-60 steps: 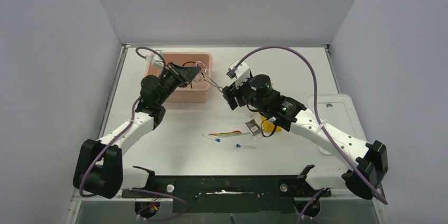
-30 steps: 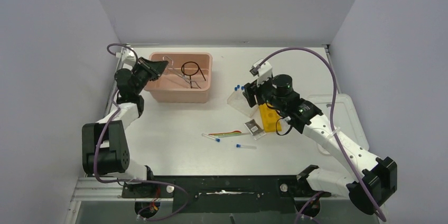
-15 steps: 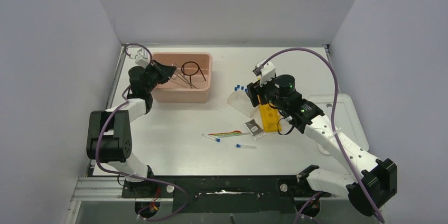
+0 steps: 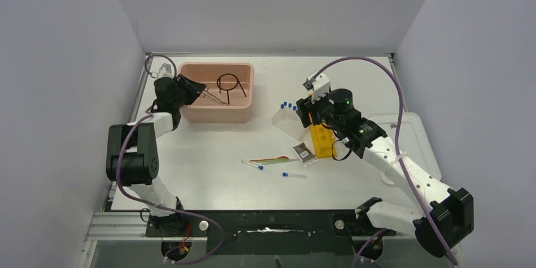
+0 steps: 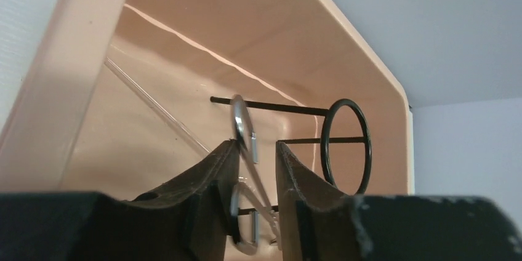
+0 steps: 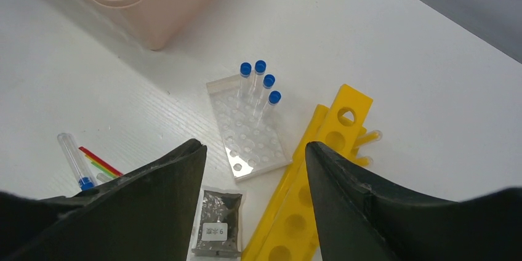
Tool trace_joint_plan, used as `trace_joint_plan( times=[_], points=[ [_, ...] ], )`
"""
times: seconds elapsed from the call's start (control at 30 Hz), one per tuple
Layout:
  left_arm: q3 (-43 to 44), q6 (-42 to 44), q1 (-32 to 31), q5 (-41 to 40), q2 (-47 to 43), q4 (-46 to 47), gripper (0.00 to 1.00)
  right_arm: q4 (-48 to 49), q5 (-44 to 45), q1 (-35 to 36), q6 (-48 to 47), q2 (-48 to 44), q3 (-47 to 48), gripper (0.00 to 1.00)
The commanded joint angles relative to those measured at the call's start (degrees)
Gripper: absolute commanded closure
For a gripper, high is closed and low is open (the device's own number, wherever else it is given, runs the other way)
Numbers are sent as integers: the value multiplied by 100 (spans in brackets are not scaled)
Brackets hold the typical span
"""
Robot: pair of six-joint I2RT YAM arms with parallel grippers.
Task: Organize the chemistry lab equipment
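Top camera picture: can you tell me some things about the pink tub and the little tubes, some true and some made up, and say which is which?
1. The black wire ring lies inside the pink tub. True.
2. Four blue-capped tubes stand in the clear rack. True.
3. The yellow rack is inside the pink tub. False: it is on the table, right beside the clear rack.
4. The right gripper is squeezing a tube. False: its fingers are apart with nothing between them.
5. Every tube is in a rack. False: two loose tubes lie on the table.
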Motion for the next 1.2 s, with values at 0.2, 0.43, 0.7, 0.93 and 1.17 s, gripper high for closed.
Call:
trace_joint_plan(
  times=[0.2, 0.43, 0.7, 0.93, 1.17],
  points=[
    [925, -212, 2, -36, 239, -1147, 39, 355, 32, -158, -37, -119, -97, 38],
    [1039, -956, 152, 394, -42, -1721, 18, 294, -15, -168, -29, -90, -66, 38],
    [994, -1773, 264, 1274, -341, -1557, 17, 183, -15, -165, 90, -23, -24, 35],
    [1503, -1231, 433, 1323, -56, -2300, 17, 96, -17, -160, 215, -91, -27, 34],
    [1317, -2673, 761, 2346, 658, -478, 17, 32, -4, -140, 268, -101, 15, 34]
  ],
)
